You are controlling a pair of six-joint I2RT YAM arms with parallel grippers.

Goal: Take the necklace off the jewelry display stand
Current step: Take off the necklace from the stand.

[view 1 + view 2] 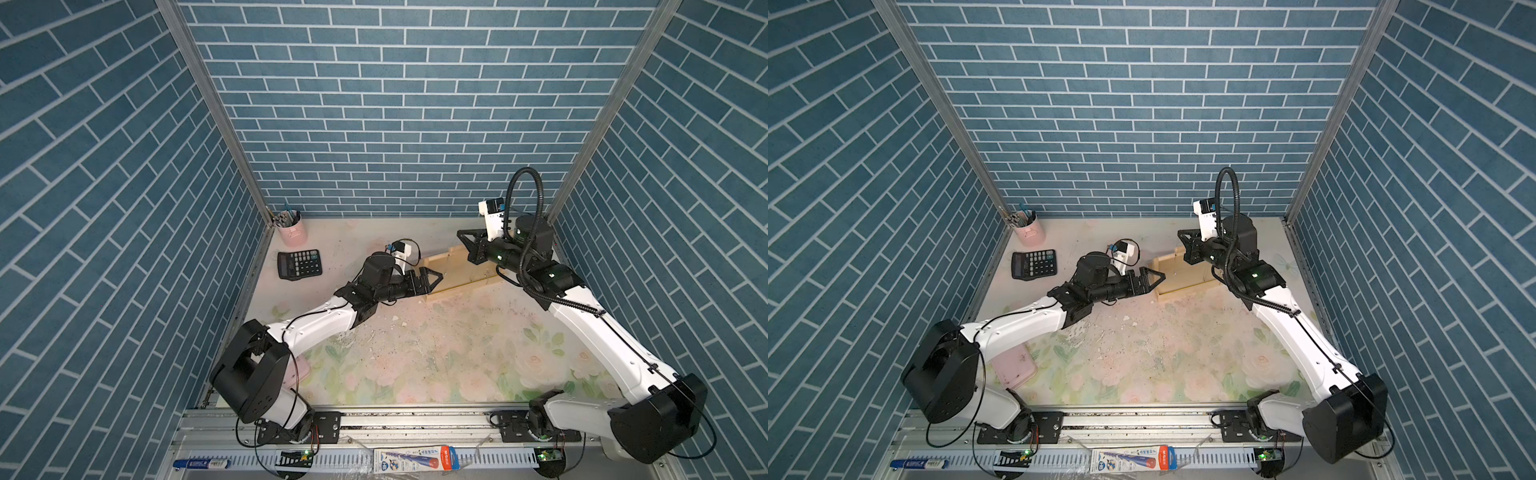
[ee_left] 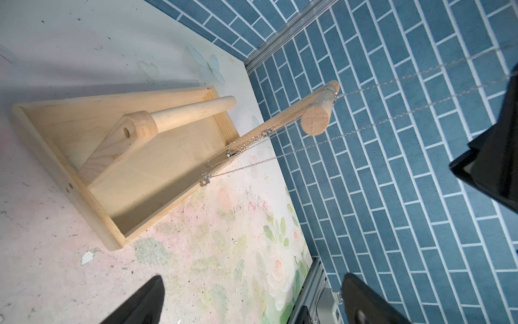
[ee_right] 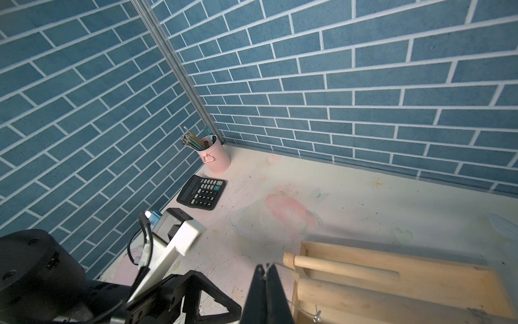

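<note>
Tightly, the right hand [image 3: 265, 270] pinches the necklace [image 2: 241, 169], stretched away from the stand [image 2: 64, 179]. The left hand [image 1: 434, 280] is spread.

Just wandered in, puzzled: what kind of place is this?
Likely a robot test booth staged as a desk: brick-print walls, a floral tabletop with calculator and pink pencil pot, two arms bolted to a rail.

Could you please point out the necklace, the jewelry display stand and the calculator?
necklace [image 2: 204, 181]: left wrist view, flower charm.
jewelry display stand [image 2: 315, 119]: left wrist view, bar's round end.
calculator [image 3: 207, 192]: right wrist view, keypad.
</note>
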